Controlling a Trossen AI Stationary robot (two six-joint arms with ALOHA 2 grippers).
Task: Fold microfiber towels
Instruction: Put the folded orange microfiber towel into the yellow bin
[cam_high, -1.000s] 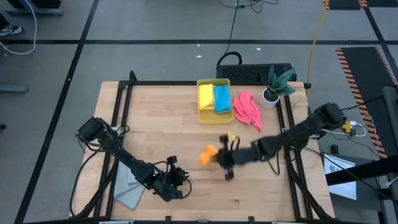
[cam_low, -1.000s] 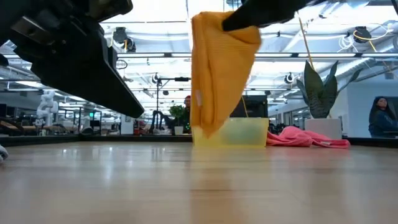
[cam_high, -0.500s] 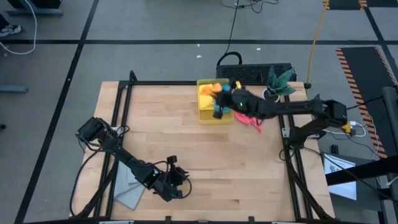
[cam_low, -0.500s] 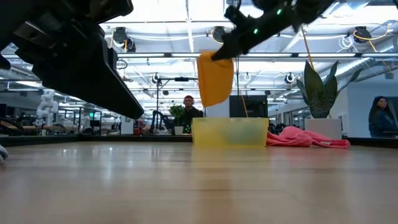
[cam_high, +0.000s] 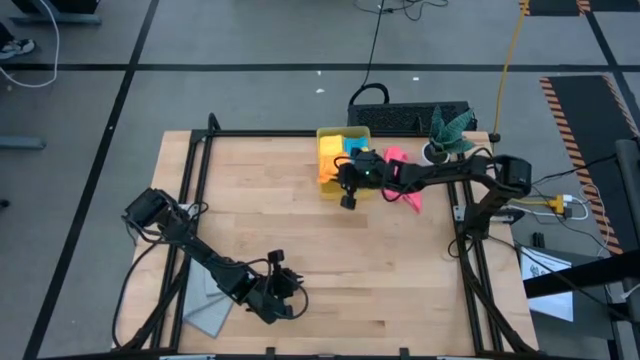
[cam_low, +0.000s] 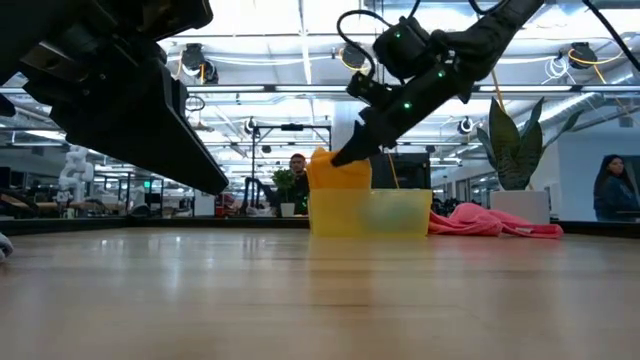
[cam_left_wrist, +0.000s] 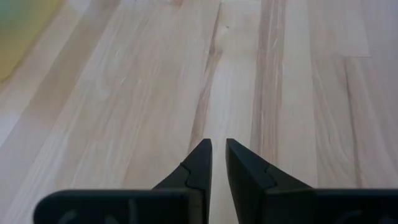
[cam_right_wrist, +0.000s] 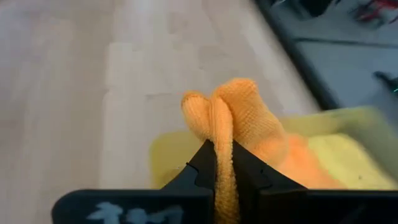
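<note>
The right gripper (cam_high: 347, 183) is clamped on the orange towel (cam_high: 329, 169) at the near rim of the yellow bin (cam_high: 322, 188); a second ago it hung over mid-table. The wooden table (cam_high: 400, 270) lies wide and open. The left gripper (cam_left_wrist: 217, 149) stays at the front edge, fingers slightly apart, holding nothing.

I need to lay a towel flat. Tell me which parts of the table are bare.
The wooden table is bare across its middle and far-left part. The middle of the far edge is crowded: the translucent yellow plastic bin, the right gripper lowering the orange towel into it, the pink towel. The left gripper sits at the near edge.
</note>
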